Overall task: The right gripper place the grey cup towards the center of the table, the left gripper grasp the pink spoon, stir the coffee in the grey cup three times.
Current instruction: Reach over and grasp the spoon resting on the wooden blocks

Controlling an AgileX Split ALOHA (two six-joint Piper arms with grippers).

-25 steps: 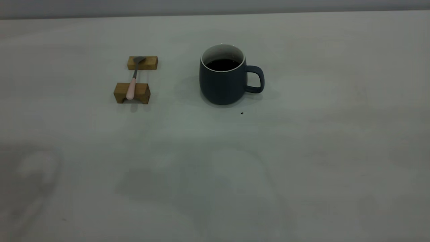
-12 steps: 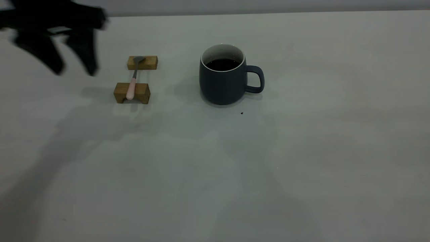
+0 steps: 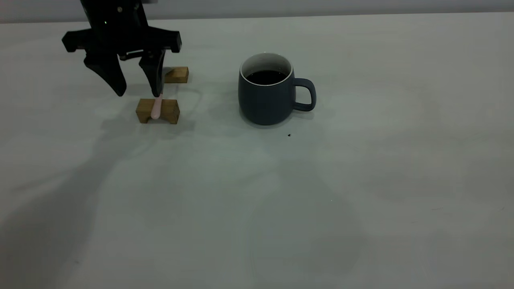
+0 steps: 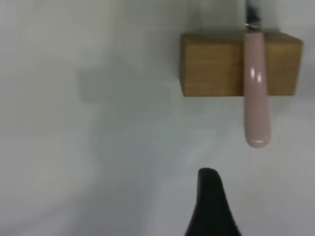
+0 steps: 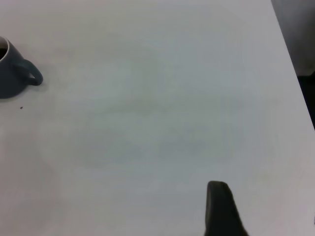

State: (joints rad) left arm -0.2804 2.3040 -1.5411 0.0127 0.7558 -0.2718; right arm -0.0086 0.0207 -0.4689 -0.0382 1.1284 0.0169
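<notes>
Reaching for the pink spoon near the tabletop's far-left edge, left claw spread; next, straddling and pinching its handle.

A plain grey wall runs as a narrow band along the top edge of the exterior frame. Soft, diffuse shadows spread over the lower left and lower centre. In the right wrist view's upper right corner, dark floor shows.
</notes>
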